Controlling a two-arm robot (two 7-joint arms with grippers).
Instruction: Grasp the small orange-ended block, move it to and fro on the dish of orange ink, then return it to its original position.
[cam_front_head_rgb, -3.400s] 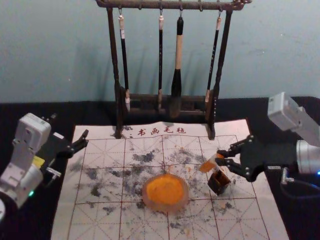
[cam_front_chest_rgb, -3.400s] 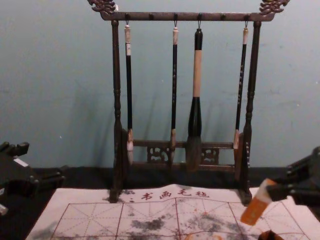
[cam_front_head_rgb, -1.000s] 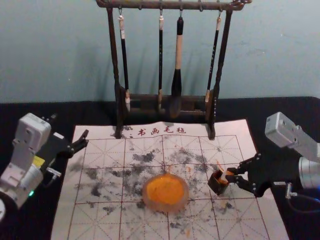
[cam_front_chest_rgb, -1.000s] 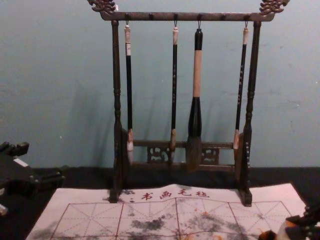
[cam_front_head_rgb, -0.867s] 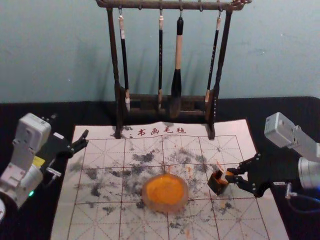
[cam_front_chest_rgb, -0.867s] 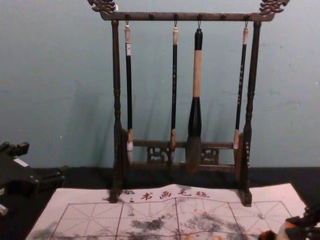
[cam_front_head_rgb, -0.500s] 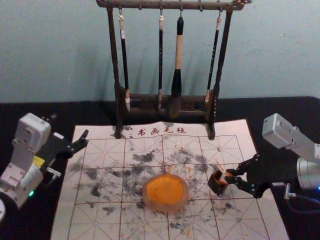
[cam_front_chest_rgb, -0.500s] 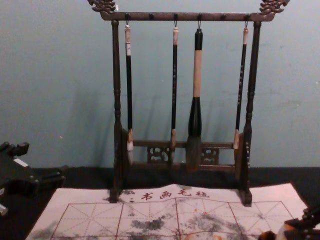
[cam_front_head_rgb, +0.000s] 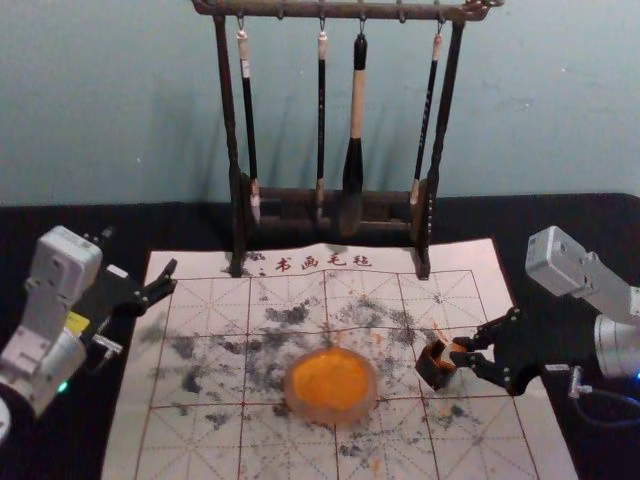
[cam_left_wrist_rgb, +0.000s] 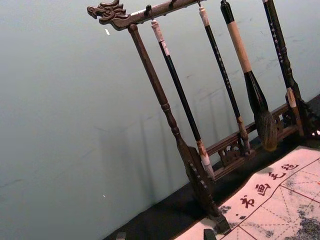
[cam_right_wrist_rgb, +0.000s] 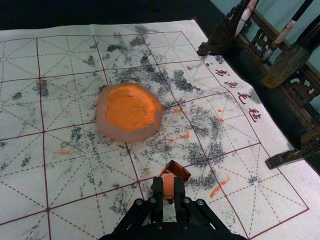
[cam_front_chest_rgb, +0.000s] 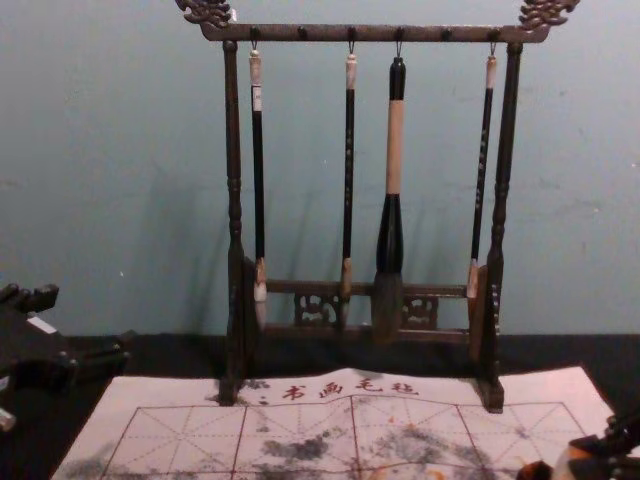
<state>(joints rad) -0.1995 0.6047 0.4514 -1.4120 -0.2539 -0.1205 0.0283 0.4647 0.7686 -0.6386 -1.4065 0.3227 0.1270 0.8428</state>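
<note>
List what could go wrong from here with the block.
The orange-ended block is pinched in the right gripper right at the small dark open box, so it might catch the rim and tip or shove the box.

I can't tell how deep the block sits; opening the fingers too soon could leave it askew or drop it.

The calligraphy mat already carries orange smears, so a dropped block could add another.
</note>
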